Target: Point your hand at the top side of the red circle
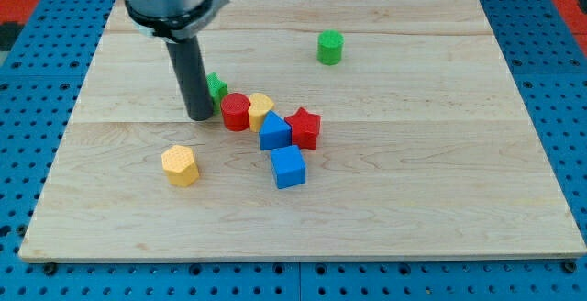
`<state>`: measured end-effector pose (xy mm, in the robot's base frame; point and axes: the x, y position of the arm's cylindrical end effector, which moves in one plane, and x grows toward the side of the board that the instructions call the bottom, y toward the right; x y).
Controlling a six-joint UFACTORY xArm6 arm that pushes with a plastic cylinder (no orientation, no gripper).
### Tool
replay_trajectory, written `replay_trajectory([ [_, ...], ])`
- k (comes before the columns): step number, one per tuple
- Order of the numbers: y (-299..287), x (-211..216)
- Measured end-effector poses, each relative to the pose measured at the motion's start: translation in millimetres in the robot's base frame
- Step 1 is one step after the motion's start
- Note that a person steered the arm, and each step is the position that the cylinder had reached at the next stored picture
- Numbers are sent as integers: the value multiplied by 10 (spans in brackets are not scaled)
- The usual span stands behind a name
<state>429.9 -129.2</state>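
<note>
The red circle is a short red cylinder near the middle of the wooden board. My tip rests on the board just to the view's left of the red circle, with a small gap between them. A green block sits partly hidden behind my rod, just above the red circle. A yellow block touches the red circle's right side.
A red star and a blue block crowd to the right of the yellow block. A blue cube lies below them. A yellow hexagon sits lower left. A green cylinder stands at upper right.
</note>
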Motion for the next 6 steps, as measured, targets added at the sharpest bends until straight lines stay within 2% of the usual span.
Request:
replay_trajectory([
  [1, -180, -59],
  [3, 1305, -1152],
  [5, 430, -1105],
  [6, 376, -1134],
])
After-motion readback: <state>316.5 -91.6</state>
